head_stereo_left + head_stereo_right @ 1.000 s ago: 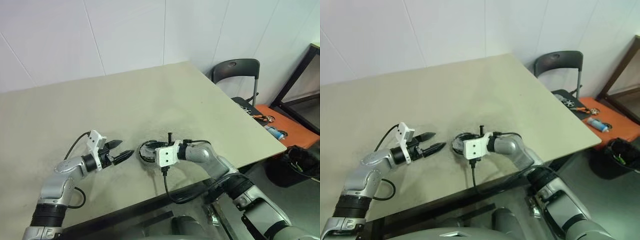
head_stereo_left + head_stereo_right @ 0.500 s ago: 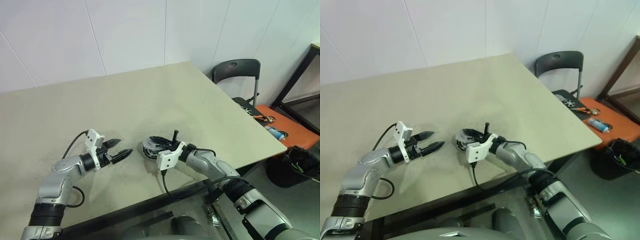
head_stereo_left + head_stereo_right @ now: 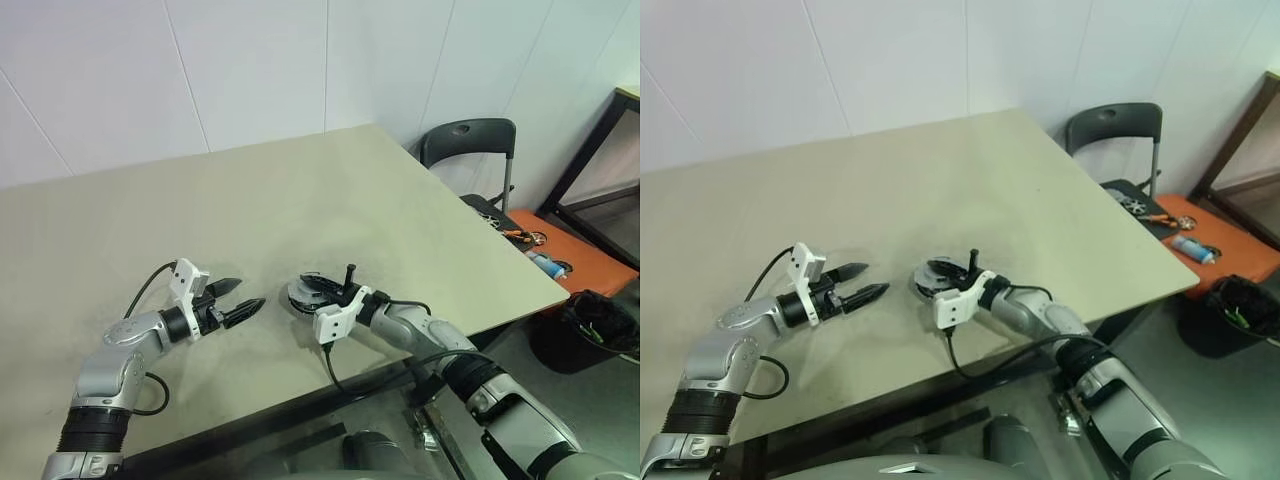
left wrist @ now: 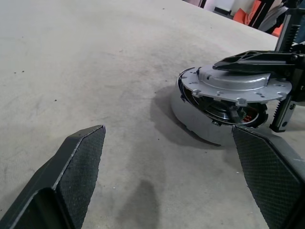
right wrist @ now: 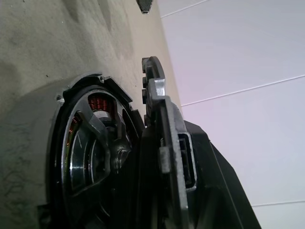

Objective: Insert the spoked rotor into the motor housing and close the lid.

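Observation:
The motor housing, a round silver cup, rests on the table near its front edge. Through its open side I see copper windings and the spoked rotor lying inside. My right gripper is shut on the lid, a flat silver disc with rim screws. The lid sits tilted over the housing's top, and the gap faces my left gripper. One black finger lies across the lid. My left gripper hovers open just left of the housing, pointing at it, with nothing between its fingers.
The table ends close behind the housing at the front and runs to a corner on the right. Beyond that corner stand a black folding chair, an orange surface with tools and a dark bin.
My right wrist has rolled and dropped slightly, uncovering the housing to the head views and bringing the lid down over it. The left arm has stayed still.

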Controlling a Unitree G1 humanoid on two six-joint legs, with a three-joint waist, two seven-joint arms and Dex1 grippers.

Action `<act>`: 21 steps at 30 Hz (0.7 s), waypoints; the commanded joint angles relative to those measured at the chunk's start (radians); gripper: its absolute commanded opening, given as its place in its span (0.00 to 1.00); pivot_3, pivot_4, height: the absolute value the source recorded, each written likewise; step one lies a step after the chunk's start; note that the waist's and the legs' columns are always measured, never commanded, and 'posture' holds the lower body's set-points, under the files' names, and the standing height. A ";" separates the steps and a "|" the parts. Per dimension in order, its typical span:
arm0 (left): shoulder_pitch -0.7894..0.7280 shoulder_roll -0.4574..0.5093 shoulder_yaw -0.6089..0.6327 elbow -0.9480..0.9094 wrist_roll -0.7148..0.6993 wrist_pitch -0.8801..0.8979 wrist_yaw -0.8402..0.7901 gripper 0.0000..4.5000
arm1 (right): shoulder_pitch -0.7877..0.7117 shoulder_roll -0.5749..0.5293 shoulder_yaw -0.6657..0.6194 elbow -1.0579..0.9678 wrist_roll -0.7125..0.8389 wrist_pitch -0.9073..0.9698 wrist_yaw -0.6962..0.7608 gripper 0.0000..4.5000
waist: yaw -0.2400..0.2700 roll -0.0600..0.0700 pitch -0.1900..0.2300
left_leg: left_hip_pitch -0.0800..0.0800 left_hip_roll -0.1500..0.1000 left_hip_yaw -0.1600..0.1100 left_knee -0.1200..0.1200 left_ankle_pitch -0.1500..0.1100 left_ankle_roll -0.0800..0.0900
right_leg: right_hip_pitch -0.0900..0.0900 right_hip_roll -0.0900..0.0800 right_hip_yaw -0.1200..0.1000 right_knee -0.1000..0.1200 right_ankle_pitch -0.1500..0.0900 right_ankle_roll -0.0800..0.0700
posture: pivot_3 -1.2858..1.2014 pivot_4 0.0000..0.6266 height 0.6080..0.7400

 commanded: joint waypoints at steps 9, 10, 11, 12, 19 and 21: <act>-0.005 0.003 0.012 -0.015 0.008 -0.021 -0.002 1.00 | -0.025 0.020 0.009 0.038 -0.032 0.068 -0.040 0.54 | -0.004 -0.002 -0.001 | 0.014 0.000 0.002 0.000 0.000 0.000 | 0.015 0.002 0.002 0.004 -0.005 0.001 | 0.52 0.00 1.00; -0.004 0.002 0.013 -0.013 0.009 -0.022 -0.003 1.00 | -0.025 0.020 0.011 0.039 -0.037 0.070 -0.047 0.54 | -0.004 -0.002 -0.001 | 0.014 0.000 0.002 0.000 0.000 0.000 | 0.015 0.002 0.002 0.005 -0.005 0.001 | 0.52 0.00 1.00; -0.004 0.001 0.013 -0.012 0.009 -0.023 -0.004 1.00 | -0.026 0.019 0.013 0.042 -0.041 0.071 -0.053 0.54 | -0.004 -0.002 -0.001 | 0.014 0.000 0.002 0.000 0.000 0.000 | 0.015 0.002 0.002 0.006 -0.005 0.001 | 0.52 0.00 1.00; -0.004 0.001 0.013 -0.011 0.010 -0.023 -0.004 1.00 | -0.026 0.019 0.013 0.046 -0.037 0.072 -0.049 0.54 | -0.004 -0.002 -0.001 | 0.014 0.000 0.002 0.001 0.000 0.000 | 0.015 0.002 0.002 0.006 -0.005 0.001 | 0.52 0.00 1.00; -0.002 0.000 0.015 0.004 0.016 -0.033 -0.011 1.00 | 0.012 -0.011 -0.006 -0.065 0.167 0.004 0.205 0.54 | -0.004 -0.002 -0.002 | 0.014 0.001 0.002 0.000 0.000 0.000 | 0.015 0.002 0.002 0.005 -0.005 0.001 | 0.52 0.00 1.00; 0.000 -0.002 0.015 0.005 0.018 -0.034 -0.012 1.00 | 0.010 -0.038 -0.006 -0.090 0.157 -0.029 0.208 0.54 | -0.003 -0.002 -0.002 | 0.014 0.001 0.002 0.000 0.000 0.000 | 0.014 0.002 0.002 0.005 -0.004 0.002 | 0.52 0.00 1.00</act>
